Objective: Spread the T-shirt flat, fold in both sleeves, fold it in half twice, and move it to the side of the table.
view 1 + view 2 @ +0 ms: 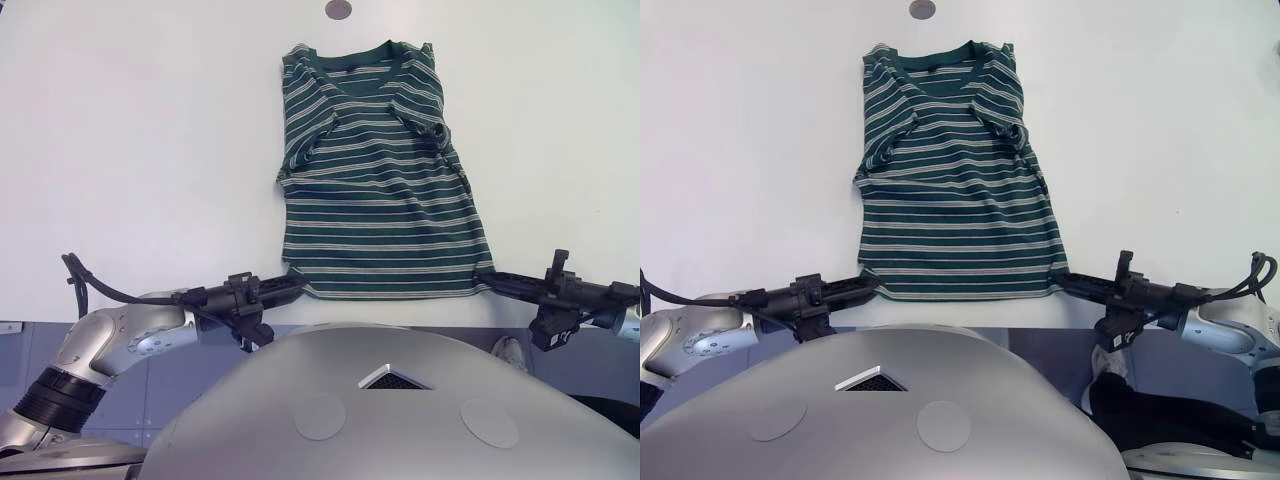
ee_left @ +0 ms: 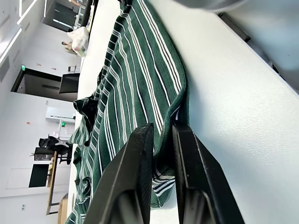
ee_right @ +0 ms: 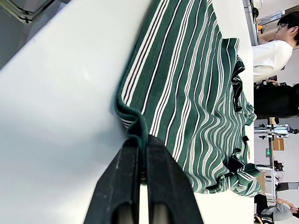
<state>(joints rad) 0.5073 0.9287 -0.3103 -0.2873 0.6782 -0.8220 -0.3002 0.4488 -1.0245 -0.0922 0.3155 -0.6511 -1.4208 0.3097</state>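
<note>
Through my head camera, the green striped T-shirt (image 1: 375, 180) lies on the white tabletop (image 1: 140, 140) straight ahead of me. Its collar is on the far side and its hem runs along the near edge, with my left jaws at its near left corner and my right jaws at its near right corner. In the left wrist view, my left jaws pinch that hem corner, the cloth bunched between them. In the right wrist view, my right jaws are pressed together on a raised fold of the other hem corner.
</note>
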